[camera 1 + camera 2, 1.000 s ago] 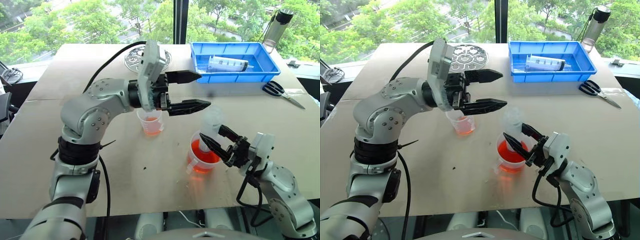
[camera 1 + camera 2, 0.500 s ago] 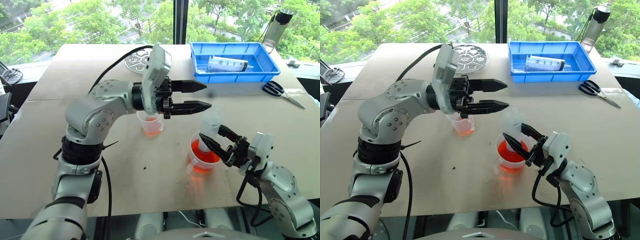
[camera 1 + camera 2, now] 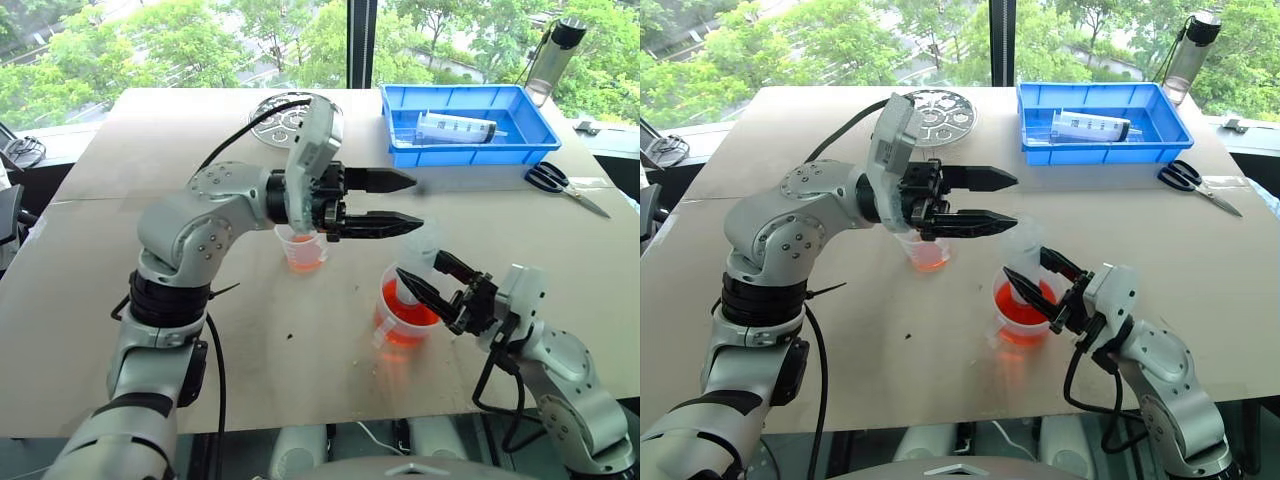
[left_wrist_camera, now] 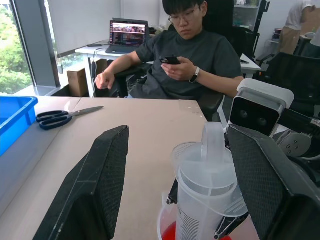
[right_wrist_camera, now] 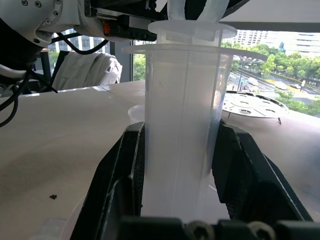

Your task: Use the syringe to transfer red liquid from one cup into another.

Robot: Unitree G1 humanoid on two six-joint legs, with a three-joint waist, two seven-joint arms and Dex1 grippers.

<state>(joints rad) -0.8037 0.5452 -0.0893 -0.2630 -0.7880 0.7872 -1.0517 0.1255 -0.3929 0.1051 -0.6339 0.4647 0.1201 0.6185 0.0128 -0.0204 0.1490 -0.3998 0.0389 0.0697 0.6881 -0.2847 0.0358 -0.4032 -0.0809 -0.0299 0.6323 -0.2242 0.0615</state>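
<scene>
One syringe (image 5: 182,115) stood upright in the handled beaker (image 3: 402,318), tip down in red liquid (image 3: 405,322), clamped at the barrel btwn the right gripper (image 3: 432,275) fingers. Plunger top (image 4: 214,142) sat btwn the left gripper (image 3: 408,203) fingers, w/ gaps either side – jaws part open, gripping nothing. Small cup (image 3: 303,248) w/ a little red liquid sat under the left wrist, near the beaker. Fat syringe (image 3: 456,128) lay in the blue tray (image 3: 398,146), well apart.

2 head eyes look down over the table (image 3: 300,360), wrist cameras close — both facing the syringe (image 4: 210,195)
</scene>
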